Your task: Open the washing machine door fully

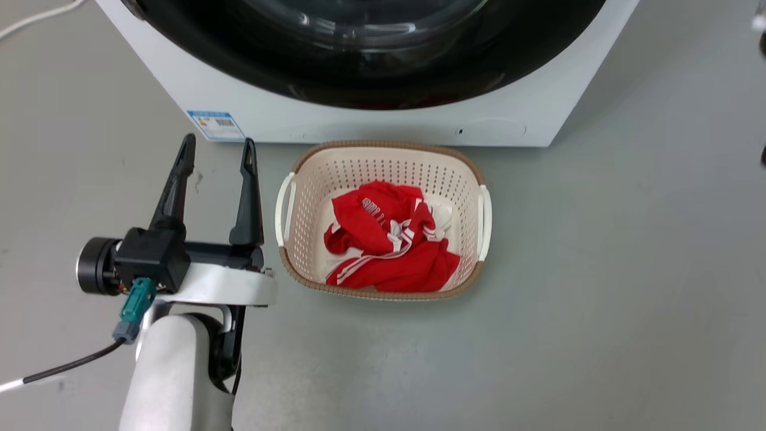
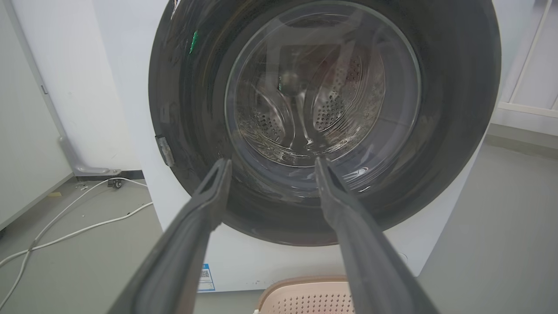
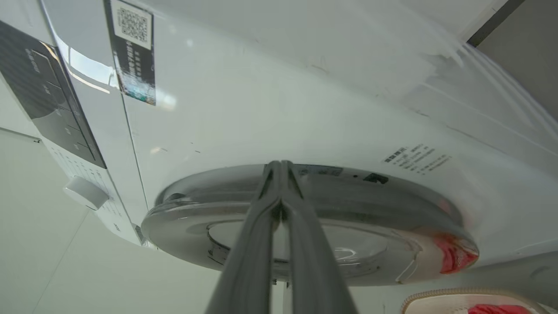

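Grey floor (image 1: 598, 299) runs up to a pale wall (image 2: 65, 87), with white cables (image 2: 65, 226) trailing at the far left. One white washing machine (image 1: 359, 123) stands at the far side. The washing machine door (image 2: 453, 109) sits against its front. Directly before it on the floor sits one cream basket (image 1: 383, 158) holding one red garment (image 1: 389, 245). There are two claws. The left claw (image 1: 218, 143) is spread, empty, left of the basket. The right claw (image 3: 279, 165) is pressed together off to the right of the door.
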You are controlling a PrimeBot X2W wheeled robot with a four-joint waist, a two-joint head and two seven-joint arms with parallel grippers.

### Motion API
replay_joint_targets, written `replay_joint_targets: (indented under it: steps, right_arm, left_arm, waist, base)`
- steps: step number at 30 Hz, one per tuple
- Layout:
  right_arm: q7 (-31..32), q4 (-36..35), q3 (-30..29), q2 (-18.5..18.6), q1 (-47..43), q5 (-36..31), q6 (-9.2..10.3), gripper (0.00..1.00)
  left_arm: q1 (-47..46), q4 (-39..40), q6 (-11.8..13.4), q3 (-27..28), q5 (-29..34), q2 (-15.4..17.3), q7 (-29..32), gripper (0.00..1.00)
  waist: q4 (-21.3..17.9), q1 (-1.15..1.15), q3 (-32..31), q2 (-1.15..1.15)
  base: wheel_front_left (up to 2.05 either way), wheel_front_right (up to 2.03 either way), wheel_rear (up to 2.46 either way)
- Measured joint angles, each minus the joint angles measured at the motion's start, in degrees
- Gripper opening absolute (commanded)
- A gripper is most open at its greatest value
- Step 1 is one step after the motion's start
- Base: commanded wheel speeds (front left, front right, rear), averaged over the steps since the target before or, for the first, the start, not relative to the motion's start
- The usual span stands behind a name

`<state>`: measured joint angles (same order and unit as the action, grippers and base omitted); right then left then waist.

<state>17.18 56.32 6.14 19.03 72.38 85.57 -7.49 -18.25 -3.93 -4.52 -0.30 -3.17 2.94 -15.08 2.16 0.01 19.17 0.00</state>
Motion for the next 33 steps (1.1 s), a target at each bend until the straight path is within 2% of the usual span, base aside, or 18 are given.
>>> replay_joint_targets:
  steps: [9, 21, 27, 33]
  right_arm:
    - [7.6, 9.5, 5.5, -2.0, 14.7, -5.7, -0.01, 0.00]
    - [11.8, 15.4, 9.8, -3.5, 21.4, -10.8, 0.00, 0.00]
    - [15.3, 16.5, 7.9, -4.0, 22.9, -9.0, 0.01, 0.00]
    - [20.7, 16.8, 6.4, -6.6, 23.0, -6.7, 0.00, 0.00]
  left_arm:
    - [-2.7, 1.3, 0.1, -1.0, -0.7, 0.0, 0.0, 1.00]
    - [-3.9, 1.7, 0.6, -2.1, -1.4, 0.0, 0.0, 1.00]
    - [-4.6, 1.7, 0.7, -2.7, -1.6, 0.0, 0.0, 1.00]
    - [-4.7, 1.6, 1.0, -3.0, -1.6, 0.0, 0.0, 1.00]
  waist:
    - [1.0, 0.00, 5.0, 0.00]
    - [1.6, 0.00, 7.9, 0.00]
    - [1.7, 0.00, 8.6, 0.00]
    - [1.5, 0.00, 8.5, 0.00]
  base:
    - [0.00, 0.00, 0.00]
    - [0.00, 0.00, 0.00]
    - [0.00, 0.00, 0.00]
    - [0.00, 0.00, 0.00]
